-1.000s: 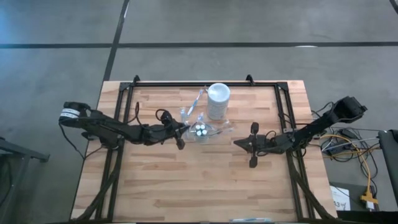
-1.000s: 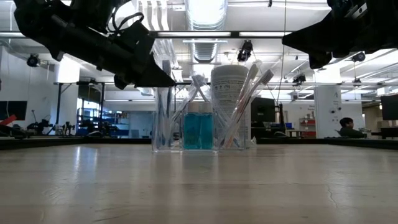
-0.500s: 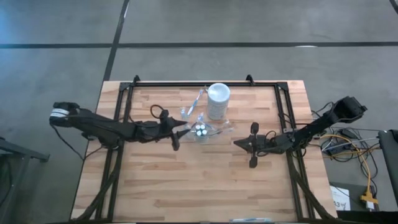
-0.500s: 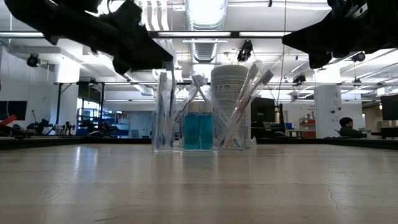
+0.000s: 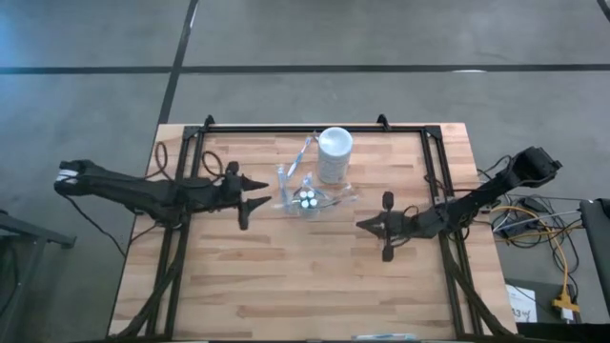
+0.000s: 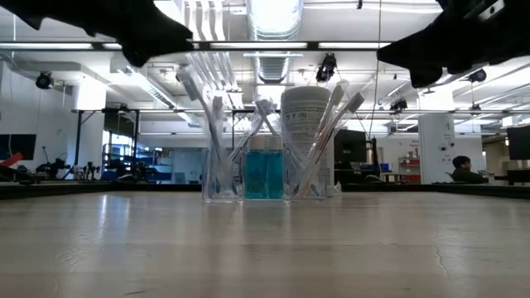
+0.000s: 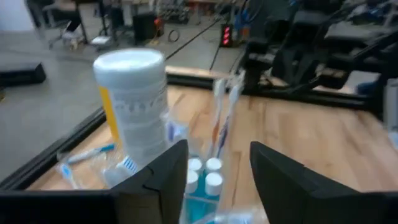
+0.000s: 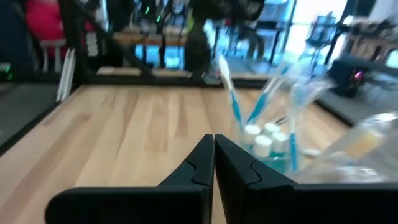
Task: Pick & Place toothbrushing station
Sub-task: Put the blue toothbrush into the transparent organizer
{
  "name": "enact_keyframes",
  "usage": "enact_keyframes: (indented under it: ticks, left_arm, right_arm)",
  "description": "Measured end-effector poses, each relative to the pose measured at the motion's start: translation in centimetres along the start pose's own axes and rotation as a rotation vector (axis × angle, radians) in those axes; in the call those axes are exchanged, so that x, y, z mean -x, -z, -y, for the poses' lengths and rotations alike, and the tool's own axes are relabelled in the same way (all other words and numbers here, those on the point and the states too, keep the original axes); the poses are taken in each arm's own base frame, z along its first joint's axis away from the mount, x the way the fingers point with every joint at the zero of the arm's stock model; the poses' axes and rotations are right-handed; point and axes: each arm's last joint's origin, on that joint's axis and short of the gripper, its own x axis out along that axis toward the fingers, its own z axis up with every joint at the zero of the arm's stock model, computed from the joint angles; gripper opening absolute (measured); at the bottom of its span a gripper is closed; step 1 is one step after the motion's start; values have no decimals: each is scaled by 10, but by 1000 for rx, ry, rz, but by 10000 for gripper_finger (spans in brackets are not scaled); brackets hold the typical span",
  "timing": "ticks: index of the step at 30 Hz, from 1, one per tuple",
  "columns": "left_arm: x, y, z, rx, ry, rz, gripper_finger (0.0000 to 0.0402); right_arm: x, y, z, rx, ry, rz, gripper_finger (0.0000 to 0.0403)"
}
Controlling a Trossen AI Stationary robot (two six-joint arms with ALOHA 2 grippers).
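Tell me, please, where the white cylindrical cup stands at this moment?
In the high view the white cup stands upright near the table's far edge, about midway across, beside the clear holder with its teal tubes.

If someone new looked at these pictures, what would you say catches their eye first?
Probably the cluster mid-table toward the far edge: a clear holder packed with toothbrushes and teal tubes, with a white cup right behind. Then the two dark arms flanking it: the left gripper with jaws open, the right gripper shut, both empty.
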Motion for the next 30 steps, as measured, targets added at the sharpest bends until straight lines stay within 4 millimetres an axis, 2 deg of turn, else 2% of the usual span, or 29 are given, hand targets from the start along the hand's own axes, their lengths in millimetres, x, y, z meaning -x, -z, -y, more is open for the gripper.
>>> enact_keyframes:
  ticks: [3,6,10,12,15,21,24,28,30]
  left_arm:
    - [10,-5,2,-23,34,33,147]
    - [16,-8,4,-43,58,55,99]
    - [18,-9,5,-44,67,63,29]
    - [18,-9,5,-63,66,65,8]
    - [20,-11,4,-101,37,78,11]
    - [28,-17,-12,-88,-341,118,5]
    - [27,-14,-27,-119,-439,76,4]
    - [13,-8,-58,-59,-365,2,3]
    - [4,-3,-79,-14,-317,-46,2]
  right_arm:
    - [-5,-10,-6,9,-4,-87,8]
    - [-9,-24,-9,8,11,-164,8]
    - [-13,-42,-12,25,20,-220,8]
    - [-14,-50,-13,28,19,-224,8]
    - [-15,-56,-15,61,8,-208,8]
    - [-8,-58,-13,95,-31,-162,8]
    - [-4,-51,-12,124,-100,-136,8]
    - [5,-46,-9,131,-260,43,8]
    - [9,-42,-5,118,-282,106,8]
